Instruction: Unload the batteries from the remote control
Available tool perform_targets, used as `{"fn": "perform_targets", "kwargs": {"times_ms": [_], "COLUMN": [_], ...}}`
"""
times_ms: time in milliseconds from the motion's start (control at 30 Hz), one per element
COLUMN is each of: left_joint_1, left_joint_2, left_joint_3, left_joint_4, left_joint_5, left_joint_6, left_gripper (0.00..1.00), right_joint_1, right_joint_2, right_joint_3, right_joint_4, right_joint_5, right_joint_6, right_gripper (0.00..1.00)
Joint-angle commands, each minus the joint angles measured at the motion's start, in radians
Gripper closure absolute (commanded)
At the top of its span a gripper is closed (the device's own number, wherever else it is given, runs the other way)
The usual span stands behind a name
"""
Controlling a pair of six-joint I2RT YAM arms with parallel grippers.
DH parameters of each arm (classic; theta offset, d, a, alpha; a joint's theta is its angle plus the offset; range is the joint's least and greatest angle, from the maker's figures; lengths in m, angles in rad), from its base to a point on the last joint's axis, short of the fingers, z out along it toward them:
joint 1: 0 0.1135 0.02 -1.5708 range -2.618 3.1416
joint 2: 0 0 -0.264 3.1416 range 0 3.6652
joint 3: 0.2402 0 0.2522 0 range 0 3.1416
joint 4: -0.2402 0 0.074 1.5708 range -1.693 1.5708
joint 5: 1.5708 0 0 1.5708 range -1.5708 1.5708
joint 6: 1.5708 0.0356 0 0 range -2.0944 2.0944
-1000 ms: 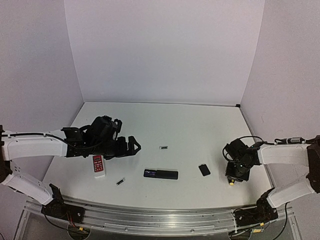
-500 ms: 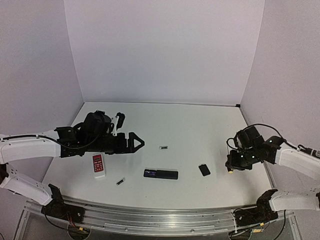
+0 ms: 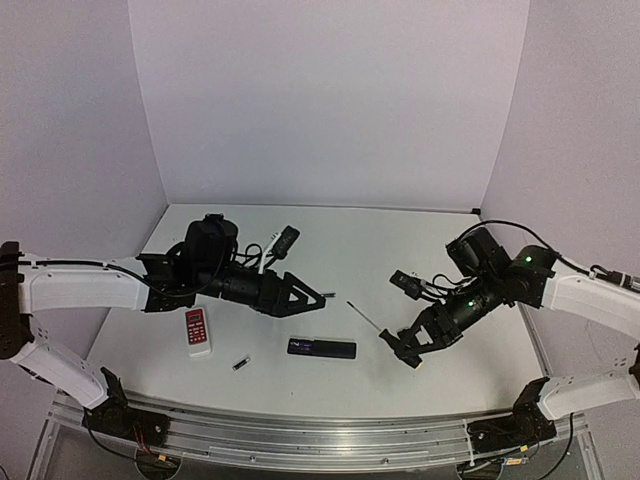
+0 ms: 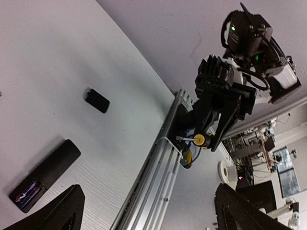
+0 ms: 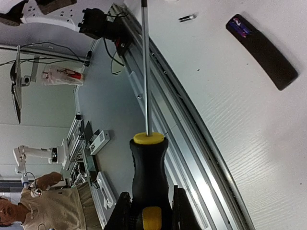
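The black remote control lies at the front middle with its compartment open at its left end, and something bluish shows inside it. One loose battery lies to its left; it also shows in the right wrist view. My right gripper is shut on the yellow-and-black screwdriver, held above the table just right of the remote, shaft pointing left. My left gripper is open and empty, hovering behind the remote. The remote also shows in the left wrist view.
A red-and-white remote lies at the front left. The small flat black cover lies right of the black remote, under my right gripper in the top view. The metal rail runs along the near edge.
My right arm has swung from the far right toward the middle, carrying the screwdriver off the table. My left arm has reached right, to just behind the black remote.
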Motion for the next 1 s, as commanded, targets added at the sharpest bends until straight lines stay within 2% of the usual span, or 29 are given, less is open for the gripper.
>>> {"fn": "perform_targets", "kwargs": {"times_ms": [0, 200, 333, 967], "left_joint_1": [0.002, 0.001, 0.001, -0.004], "left_joint_2": [0.081, 0.139, 0.157, 0.266], "left_joint_3": [0.074, 0.043, 0.008, 0.059], "left_joint_4": [0.164, 0.329, 0.438, 0.497], "left_joint_5": [0.249, 0.375, 0.399, 0.453], "left_joint_6": [-0.118, -0.262, -0.332, -0.417], "left_gripper": [0.09, 0.27, 0.33, 0.77], "right_joint_1": [0.038, 0.041, 0.044, 0.053], "right_joint_2": [0.061, 0.1, 0.112, 0.186], "right_joint_3": [0.077, 0.111, 0.118, 0.155], "right_joint_4": [-0.016, -0.018, -0.018, -0.05], "right_joint_5": [-0.109, -0.144, -0.165, -0.193], "right_joint_6": [-0.099, -0.123, -0.136, -0.181], "right_gripper": [1.0, 1.0, 1.0, 1.0]}}
